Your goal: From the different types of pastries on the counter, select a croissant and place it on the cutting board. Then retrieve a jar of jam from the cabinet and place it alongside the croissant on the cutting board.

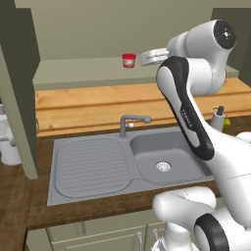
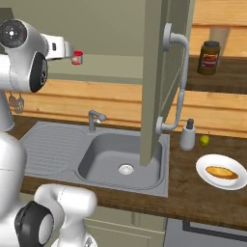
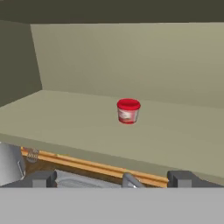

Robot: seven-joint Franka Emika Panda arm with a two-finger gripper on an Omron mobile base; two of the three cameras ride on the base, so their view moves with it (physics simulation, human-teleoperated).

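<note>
Facing the gripper (image 3: 111, 178) squarely, the upright jam jar (image 3: 128, 110) stands dead ahead on the cabinet shelf (image 3: 78, 127) — well apart, jaws spread and empty.

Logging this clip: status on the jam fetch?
End effector open, empty, facing the cabinet shelf. Red-lidded jam jar upright there, untouched. Nothing between them.

Grey sink (image 1: 73, 169) with drainboard and tap (image 1: 128, 122) set in dark wooden counter (image 2: 193, 193), soap dispenser (image 2: 187, 135) just beside small green fruit (image 2: 204, 140), brown jar (image 2: 209, 58) on shelf above.
</note>
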